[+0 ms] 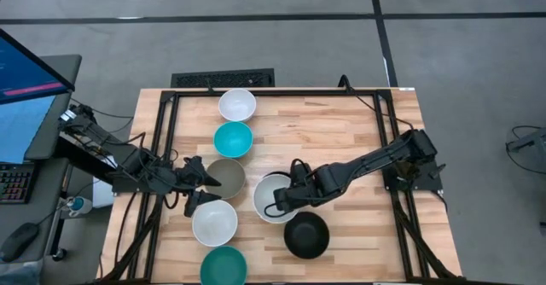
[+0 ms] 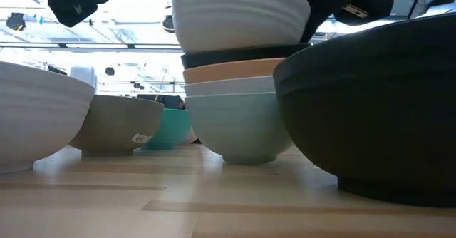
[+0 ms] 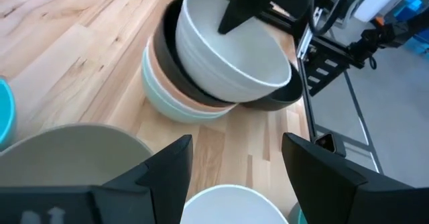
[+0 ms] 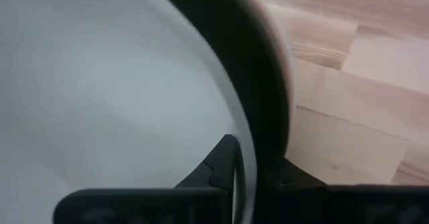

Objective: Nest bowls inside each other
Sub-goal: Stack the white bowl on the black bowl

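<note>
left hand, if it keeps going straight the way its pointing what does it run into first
Probably the stack of nested bowls. The left hand is open, above the grey-taupe bowl, pointing across the table at the stack, whose top white bowl the right hand grips. Depth is unclear, so height might let it pass over.

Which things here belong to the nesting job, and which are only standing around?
Job:
- stack of nested bowls, top white bowl held by right gripper
- loose bowls: white, turquoise, grey-taupe, white, dark teal, black

Around:
- monitor
- keyboard
</note>
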Available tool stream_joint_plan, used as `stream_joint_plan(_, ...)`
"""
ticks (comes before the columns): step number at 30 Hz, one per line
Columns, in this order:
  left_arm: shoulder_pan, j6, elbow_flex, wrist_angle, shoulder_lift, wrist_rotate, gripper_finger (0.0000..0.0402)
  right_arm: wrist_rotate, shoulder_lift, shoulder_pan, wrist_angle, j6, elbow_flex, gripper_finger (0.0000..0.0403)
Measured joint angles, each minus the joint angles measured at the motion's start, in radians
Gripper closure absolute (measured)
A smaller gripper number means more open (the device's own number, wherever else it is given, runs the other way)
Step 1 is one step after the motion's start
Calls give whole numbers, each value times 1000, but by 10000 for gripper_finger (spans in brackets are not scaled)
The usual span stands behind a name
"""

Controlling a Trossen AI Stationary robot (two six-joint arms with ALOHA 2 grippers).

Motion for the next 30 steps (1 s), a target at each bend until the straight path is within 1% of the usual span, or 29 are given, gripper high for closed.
stream_joint_plan(6,0,1,0,-3,0,0,180,6,-6,-13,-40,1,0,359)
stream_joint_plan(18,0,1,0,-3,0,0,180,65,-30,-52,-103,-11,0,360)
stream_joint_plan(21,0,2,0,-3,0,0,180,63,-35,-72,-120,-20,1,359)
stream_joint_plan(25,0,2,0,-3,0,0,180,27,-37,-89,-120,-57,1,358)
stream_joint_plan(30,0,1,0,-4,0,0,180,23,-37,-89,-113,-43,1,356)
